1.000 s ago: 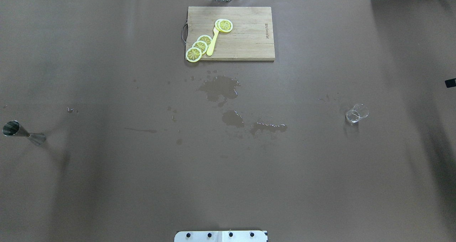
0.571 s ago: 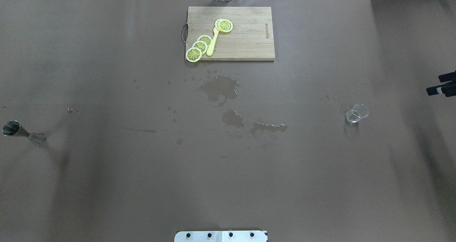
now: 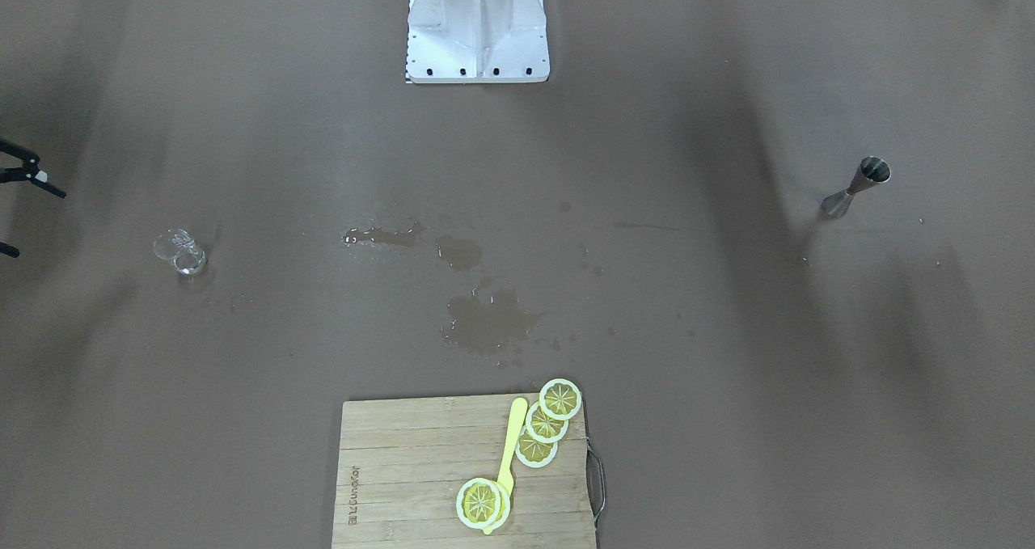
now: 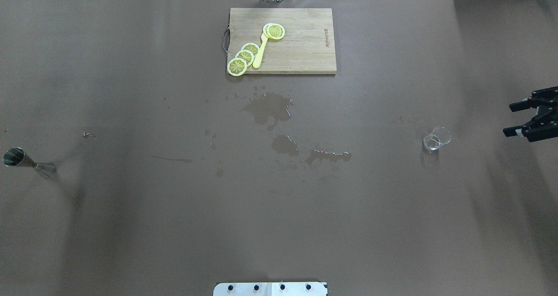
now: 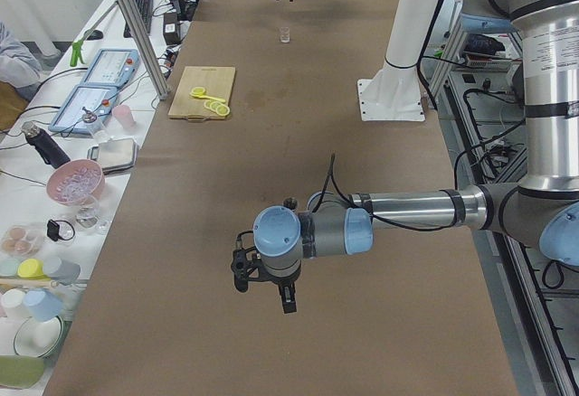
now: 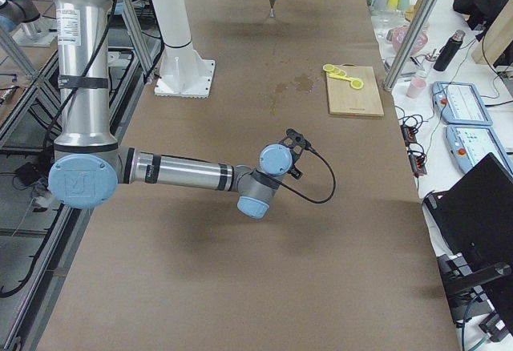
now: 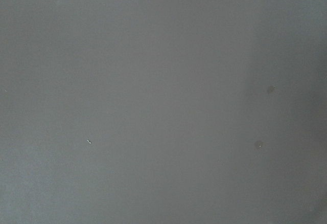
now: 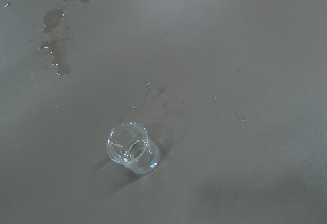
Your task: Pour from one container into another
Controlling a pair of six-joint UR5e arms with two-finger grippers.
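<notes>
**Right jaws spread near tumbler**

Overhead, you see the right gripper [image 4: 510, 120] spread wide and empty, near the glass tumbler [image 4: 436, 139]. The jigger [image 4: 27, 161] stands well apart at the table's far left. Only the left-end camera catches the left gripper [image 5: 263, 289], and its jaws are spread wide there.

Brand mark [image 4: 325, 39] is showing on the cutting board [image 4: 301, 56], too small to read; UR logo is showing on the joint cap [image 6: 80, 181] of the right arm [image 6: 184, 171].
</notes>
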